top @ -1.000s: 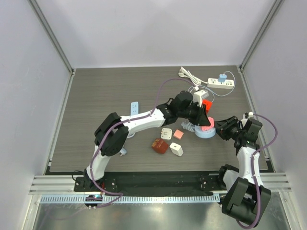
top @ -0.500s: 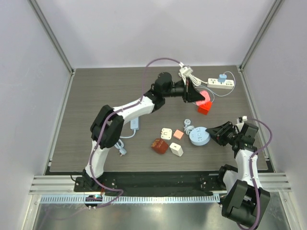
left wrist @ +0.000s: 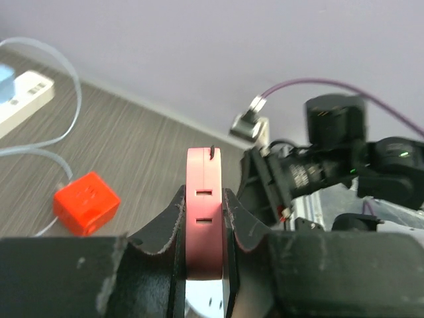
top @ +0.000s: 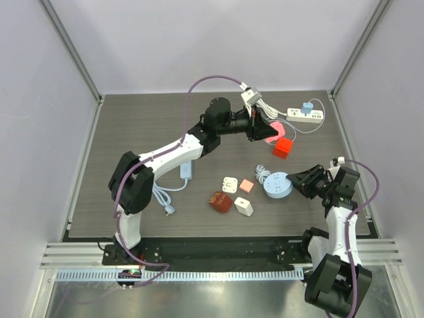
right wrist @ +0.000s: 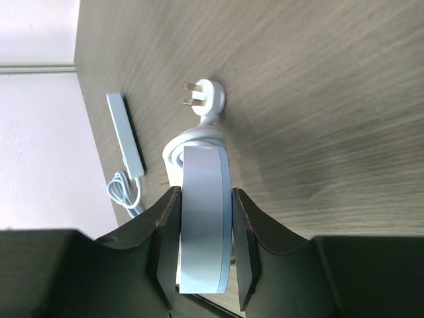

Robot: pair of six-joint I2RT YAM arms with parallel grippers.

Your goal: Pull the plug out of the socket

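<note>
My left gripper is shut on the flat pink plug and holds it in the air over the back of the table; in the left wrist view the plug sits edge-on between the jaws of the left gripper. The round light-blue socket is held above the table at the right, apart from the plug. My right gripper is shut on its rim; in the right wrist view the socket is clamped edge-on in the right gripper. Its white cord and three-pin plug lie beyond it.
A red cube lies below the held plug. A white power strip with a blue adapter and coiled cable is at the back right. A white adapter, pink square, dark red cube, white cube and slim blue strip lie mid-table.
The left gripper has pulled the pink plug up off the round socket and carried it toward the back of the table. The right gripper has kept hold of the socket, shifting slightly.
</note>
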